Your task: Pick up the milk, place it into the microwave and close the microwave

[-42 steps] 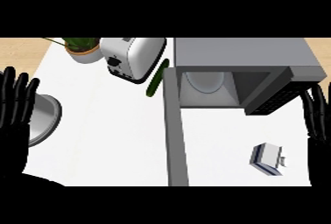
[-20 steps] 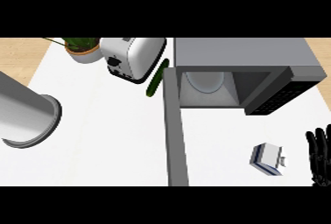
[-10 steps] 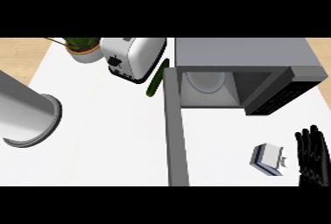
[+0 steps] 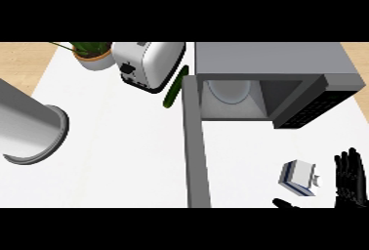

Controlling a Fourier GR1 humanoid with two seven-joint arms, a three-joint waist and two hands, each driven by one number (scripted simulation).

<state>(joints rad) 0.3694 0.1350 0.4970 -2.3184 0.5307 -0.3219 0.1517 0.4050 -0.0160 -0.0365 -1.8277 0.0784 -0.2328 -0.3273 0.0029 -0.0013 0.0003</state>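
one milk carton [image 4: 299, 178] is what you are after. it sits on the white counter [image 4: 122, 156] in front of the microwave [image 4: 274, 58], on the side of its dark control panel [image 4: 311, 111], and it is white with blue edging.

the microwave is at the back of the counter, a grey box seen from above. its door [image 4: 194, 146] is wide open, swung out from the microwave's left side so that you see it edge-on as a long grey bar running forward. inside the microwave lies a pale round plate [image 4: 229, 90]. the milk carton is outside the microwave, to the right of the open door and well apart from it.

your right hand [image 4: 352, 185] is black and comes up in front of the microwave's right end, just beside the carton. its fingers [image 4: 351, 161] are straight and released, holding nothing, and the thumb [image 4: 283, 202] is spread wide — the carton lies between thumb and fingers, with a gap on each side.

left of the microwave stands a silver toaster [image 4: 148, 66], with a long green vegetable [image 4: 175, 87] between the two. a potted plant [image 4: 93, 53] is further left. a grey cylinder stands far left of the microwave — your left hand is out of view.
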